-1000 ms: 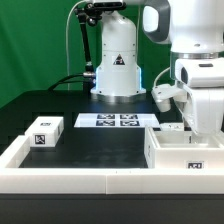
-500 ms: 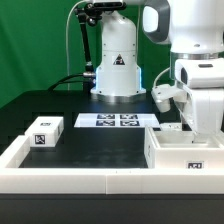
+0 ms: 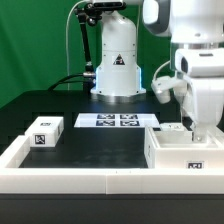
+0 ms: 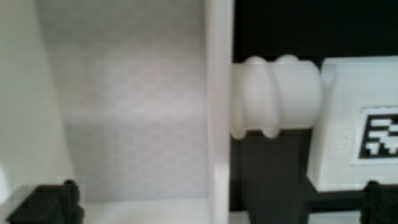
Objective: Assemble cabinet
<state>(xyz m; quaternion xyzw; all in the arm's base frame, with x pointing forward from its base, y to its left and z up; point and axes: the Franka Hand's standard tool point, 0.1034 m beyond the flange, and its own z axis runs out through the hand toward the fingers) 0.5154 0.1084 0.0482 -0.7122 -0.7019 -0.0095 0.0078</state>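
Letting go seems the step in hand: the gripper (image 3: 197, 126), fingers (image 4: 50, 205) spread wide, straddles a wall of the cabinet body (image 3: 185, 152) at four o'clock in the exterior view. One block (image 3: 40, 133) lies at eight o'clock. Next, probably rising clear of that wall.

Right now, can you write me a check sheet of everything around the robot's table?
Surface: dark table with a low white rail along its edge.
Job's things: big white cabinet body on the exterior view's right; small tagged block on the exterior view's left, apart from it.
Clutter: marker board lying flat; also seen, a white threaded part and a tagged white piece by the cabinet body.
Grippers: gripper open, down at the cabinet body, one wall between its fingers, holding nothing.
Cables: dark cables beside the arm's base.
Surroundings: green backdrop; black stand beside the arm's base.
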